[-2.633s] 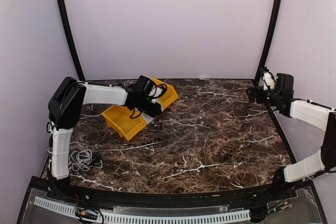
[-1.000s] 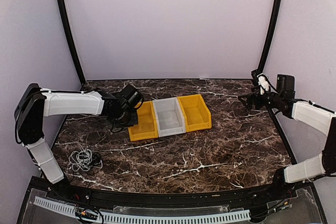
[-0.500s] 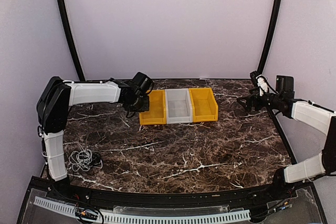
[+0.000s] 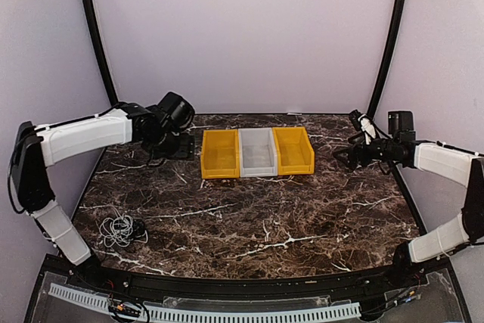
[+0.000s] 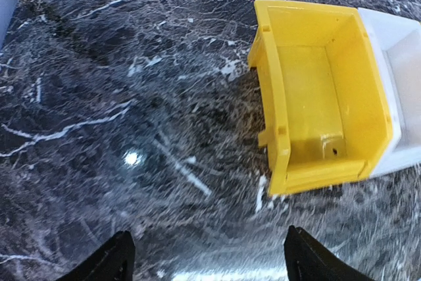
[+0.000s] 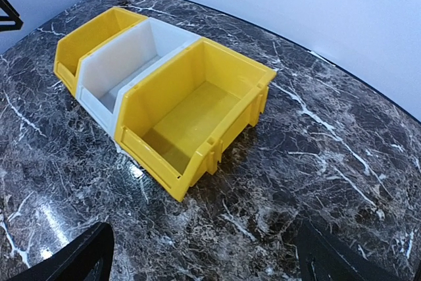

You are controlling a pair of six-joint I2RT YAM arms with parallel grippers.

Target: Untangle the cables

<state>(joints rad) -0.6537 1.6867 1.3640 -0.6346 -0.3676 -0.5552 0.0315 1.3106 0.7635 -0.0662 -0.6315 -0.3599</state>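
Left hand (image 5: 207, 259) now back off the left-end yellow bin (image 5: 271, 90), fingers wide apart, empty; right hand (image 6: 204, 255) likewise.

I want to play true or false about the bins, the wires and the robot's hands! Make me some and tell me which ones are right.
1. The white bin is at the end of the row. False: it stands in the middle, with a yellow bin on each side.
2. The cables lie on the table, not in a bin. True.
3. The left gripper is holding a cable. False: it is open and holds nothing.
4. The right gripper is open. True.
5. Both yellow bins have nothing in them. True.
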